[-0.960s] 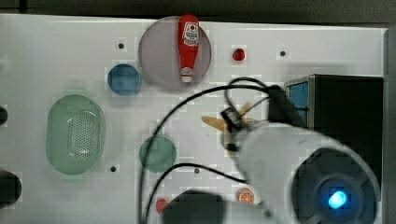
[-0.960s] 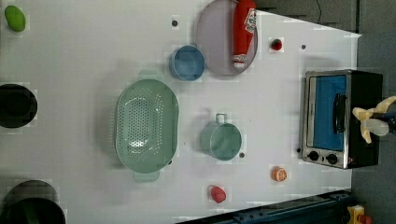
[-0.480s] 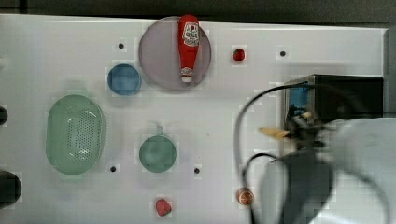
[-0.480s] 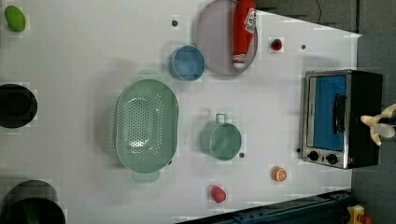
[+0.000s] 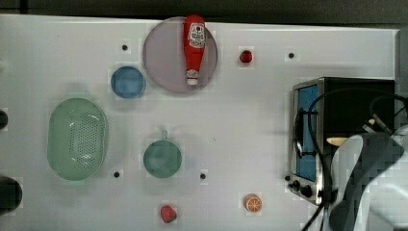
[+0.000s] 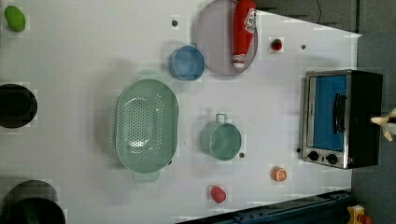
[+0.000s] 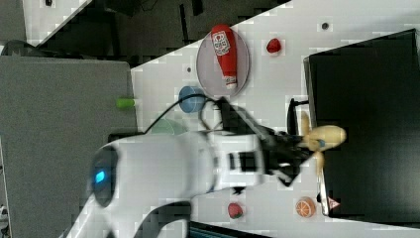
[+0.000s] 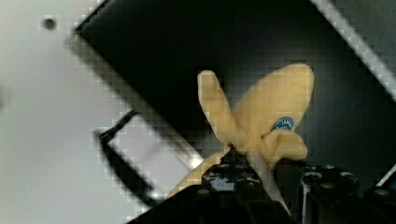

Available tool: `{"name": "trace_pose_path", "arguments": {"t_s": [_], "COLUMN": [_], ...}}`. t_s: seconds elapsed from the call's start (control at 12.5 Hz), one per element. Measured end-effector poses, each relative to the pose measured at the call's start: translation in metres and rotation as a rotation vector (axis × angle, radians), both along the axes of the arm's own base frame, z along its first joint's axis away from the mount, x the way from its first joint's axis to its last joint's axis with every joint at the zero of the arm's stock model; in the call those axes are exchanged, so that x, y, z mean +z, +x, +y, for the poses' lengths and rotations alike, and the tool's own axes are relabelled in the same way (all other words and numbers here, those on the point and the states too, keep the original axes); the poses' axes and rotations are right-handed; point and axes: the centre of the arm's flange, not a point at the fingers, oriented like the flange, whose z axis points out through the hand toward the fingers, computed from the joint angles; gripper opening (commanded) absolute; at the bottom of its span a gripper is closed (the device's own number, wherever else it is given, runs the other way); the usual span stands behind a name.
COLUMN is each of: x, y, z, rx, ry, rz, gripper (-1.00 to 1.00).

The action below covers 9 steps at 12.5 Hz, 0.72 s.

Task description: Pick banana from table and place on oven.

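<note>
In the right view my gripper (image 7: pixel 308 143) is shut on the banana (image 7: pixel 324 135), a pale cream-yellow fruit with loose peel flaps. It hangs over the front edge of the oven's black top (image 7: pixel 371 124). The wrist view has the banana (image 8: pixel 275 112) held between my dark fingers (image 8: pixel 233 179), with the oven top (image 8: pixel 210 51) below it. In the top view the banana's rounded end (image 5: pixel 337 140) pokes out from under my arm (image 5: pixel 370 183), above the oven (image 5: pixel 356 103). At the left view's right edge, the banana (image 6: pixel 385 123) sits beside the oven (image 6: pixel 362 116). The white table (image 5: pixel 240 120) lies around it.
A ketchup bottle (image 5: pixel 193 48) lies on a grey plate (image 5: pixel 161 53). A blue bowl (image 5: pixel 128 82), green colander (image 5: pixel 77 138) and green cup (image 5: pixel 162 159) stand toward the top view's left. A strawberry (image 5: pixel 168 213) and orange slice (image 5: pixel 252 203) lie near the front edge.
My arm has carried the banana toward the top view's right, from above the table's middle to over the oven's top. The grip stayed shut.
</note>
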Motion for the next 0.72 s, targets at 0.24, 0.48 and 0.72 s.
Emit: {"name": "trace_pose_path", "arguments": {"t_s": [0.24,0.48,0.72], "x": [-0.038,-0.052,-0.046], "y": [0.011,0.016,0.027], "z": [-0.010,0.000,0.009], "rx": [0.107,0.178,0.205], "ry": [-0.015,0.006,-0.002], "rz": [0.103,0.151,0.135], "gripper": [-0.37,0.30,0.97]}}
